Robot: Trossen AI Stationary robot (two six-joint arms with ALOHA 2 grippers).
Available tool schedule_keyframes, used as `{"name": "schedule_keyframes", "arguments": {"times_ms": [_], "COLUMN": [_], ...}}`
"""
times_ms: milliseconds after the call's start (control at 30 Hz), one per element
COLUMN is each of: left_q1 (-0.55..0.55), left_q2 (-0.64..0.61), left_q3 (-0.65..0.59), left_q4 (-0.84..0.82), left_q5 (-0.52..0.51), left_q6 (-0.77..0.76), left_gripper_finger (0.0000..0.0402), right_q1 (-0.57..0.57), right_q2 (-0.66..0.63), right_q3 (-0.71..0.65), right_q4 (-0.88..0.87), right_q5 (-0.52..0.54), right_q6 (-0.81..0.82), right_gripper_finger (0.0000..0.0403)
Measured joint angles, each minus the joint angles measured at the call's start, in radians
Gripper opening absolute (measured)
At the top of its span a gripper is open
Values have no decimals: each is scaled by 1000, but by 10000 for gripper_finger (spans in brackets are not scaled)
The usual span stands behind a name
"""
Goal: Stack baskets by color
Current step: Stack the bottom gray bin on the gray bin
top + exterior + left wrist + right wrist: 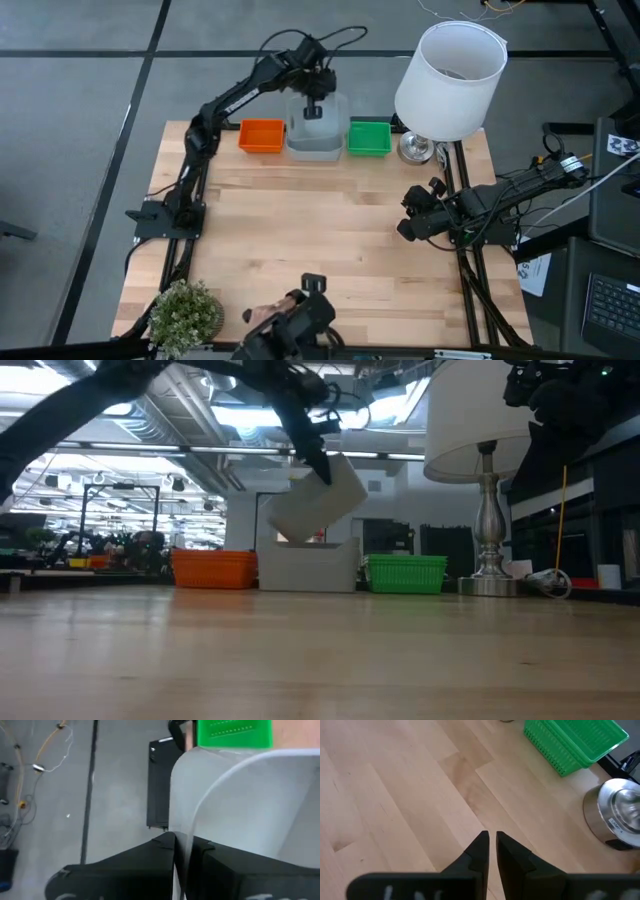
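Observation:
My left gripper [313, 108] reaches over the table's far edge and is shut on a pale grey-blue basket [322, 502]. The basket hangs tilted just above another grey-blue basket [308, 566], which stands on the table. An orange basket [262, 135] stands to the left of that one and a green basket [369, 138] to its right, all in a row along the far edge. My right gripper [492, 840] waits shut over bare wood at the table's right side, touching nothing. My left gripper pinches one thin side wall of the grey-blue basket [181, 845] at its rim, one finger inside the basket and one outside. The fingers slant down from above. The basket is lifted clear and hangs tilted below them, over the grey-blue basket on the table.
A big white lampshade [450, 65] on a metal lamp base [490, 555] stands at the far right corner, close to the green basket. A small potted plant [185, 312] sits at the near left corner. The middle of the wooden table [320, 240] is bare.

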Motion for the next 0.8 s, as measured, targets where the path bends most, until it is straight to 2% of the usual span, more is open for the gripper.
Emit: {"name": "schedule_keyframes", "arguments": {"times_ms": [133, 300, 567, 800], "left_q1": [-1, 3, -9, -26], "left_q2": [21, 29, 13, 14], "left_q3": [-28, -24, -1, -2], "left_q4": [-42, -105, -78, -175], "left_q5": [8, -58, -68, -111], "left_q6": [8, -11, -11, -10], "left_gripper_finger": [0, 0, 0, 0], "right_q1": [0, 0, 0, 0], "right_q2": [0, 0, 0, 0], "right_q3": [0, 0, 0, 0], "right_q4": [-1, -1, -1, -1], "right_q5": [1, 3, 11, 9], "right_q6": [-1, -24, -27, -25], "right_gripper_finger": [37, 37, 37, 37]}}
